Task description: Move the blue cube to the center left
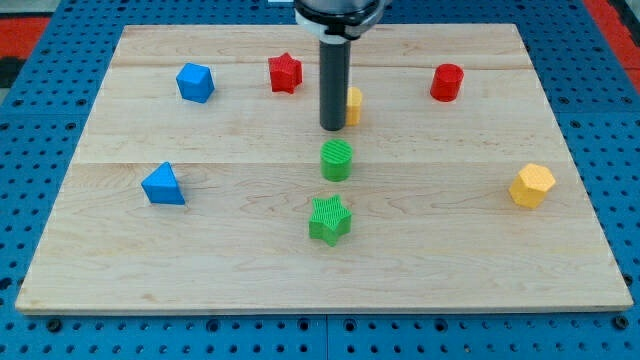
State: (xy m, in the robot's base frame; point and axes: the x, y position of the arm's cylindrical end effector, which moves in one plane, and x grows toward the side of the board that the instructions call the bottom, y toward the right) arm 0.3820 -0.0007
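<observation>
The blue cube (pixel 195 82) sits near the view's top left on the wooden board (pixel 230 250). My tip (pixel 332 127) is at the board's upper middle, well to the right of the blue cube. It stands just left of a yellow block (pixel 353 105) that the rod partly hides. A blue triangular block (pixel 163 185) lies at the view's centre left, below the cube.
A red star (pixel 285 72) lies between the cube and my tip. A green cylinder (pixel 337 160) is just below my tip, with a green star (pixel 329 219) below that. A red cylinder (pixel 446 82) is at top right and a yellow hexagonal block (pixel 531 186) at the right.
</observation>
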